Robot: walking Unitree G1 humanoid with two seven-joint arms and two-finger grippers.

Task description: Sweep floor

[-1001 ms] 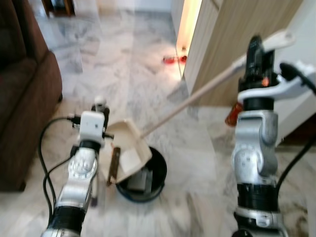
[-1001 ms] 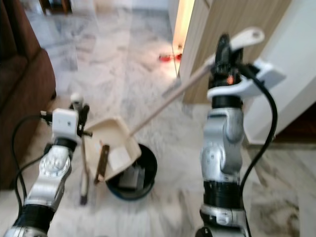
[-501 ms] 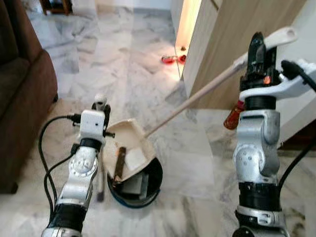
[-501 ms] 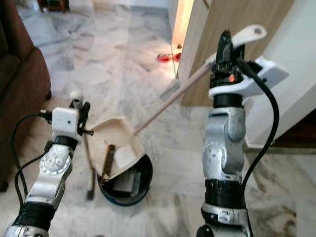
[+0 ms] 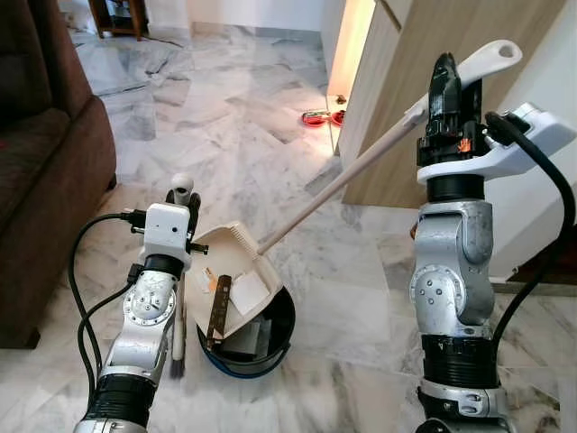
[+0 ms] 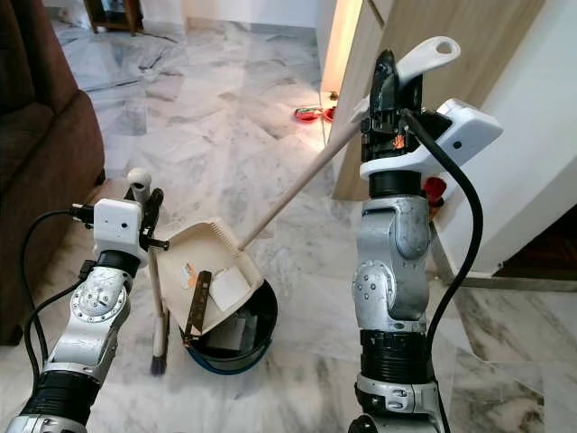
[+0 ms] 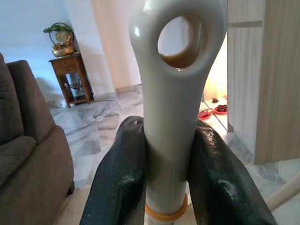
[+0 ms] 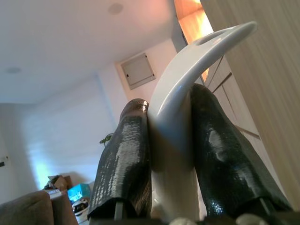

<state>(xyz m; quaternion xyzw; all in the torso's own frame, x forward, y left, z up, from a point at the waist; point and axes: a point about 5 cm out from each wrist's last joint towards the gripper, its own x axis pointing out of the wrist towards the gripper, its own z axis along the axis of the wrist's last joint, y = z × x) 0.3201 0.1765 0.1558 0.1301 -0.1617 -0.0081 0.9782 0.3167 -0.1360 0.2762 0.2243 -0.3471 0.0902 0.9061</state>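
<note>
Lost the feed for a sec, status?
Right hand shut on dustpan handle. Left hand shut on broom handle. Dustpan tipped over black bin, debris still in it. Nothing blocking.

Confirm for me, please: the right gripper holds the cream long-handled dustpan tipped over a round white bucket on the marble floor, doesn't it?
Not quite: the round bucket is dark, black with a blue base rim, not white, as the right eye view shows. The rest stands: the right gripper holds the cream long-handled dustpan, tipped over that bucket on the marble floor.
</note>
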